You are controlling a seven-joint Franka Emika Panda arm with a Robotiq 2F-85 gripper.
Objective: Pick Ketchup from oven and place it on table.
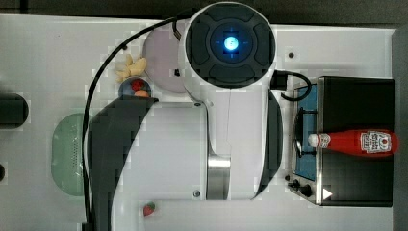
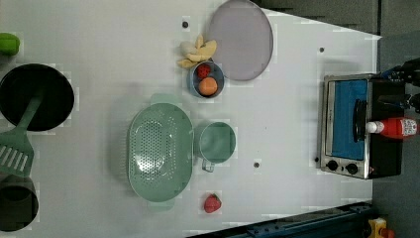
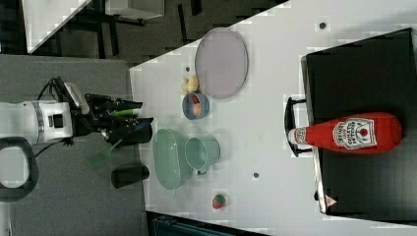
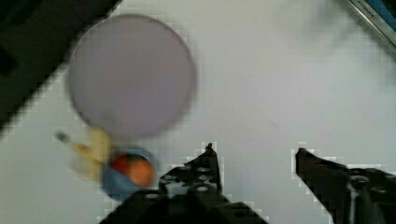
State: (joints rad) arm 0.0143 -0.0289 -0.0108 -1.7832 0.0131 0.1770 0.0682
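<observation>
The ketchup lies on its side on the roof of the oven, not inside it, its white cap poking just past the front edge above the blue glass door; in the top view it sits at about 3 o'clock from the arm's base. It is a slim red squeeze bottle with a white-and-red label. It looks light, with soft, slick plastic walls that would give under a hard pinch and could roll, so a grip across the labelled middle seems safest. The end effector hangs partly open and empty over the bare tabletop, with the lilac plate and a small blue bowl of fruit nearby
</observation>
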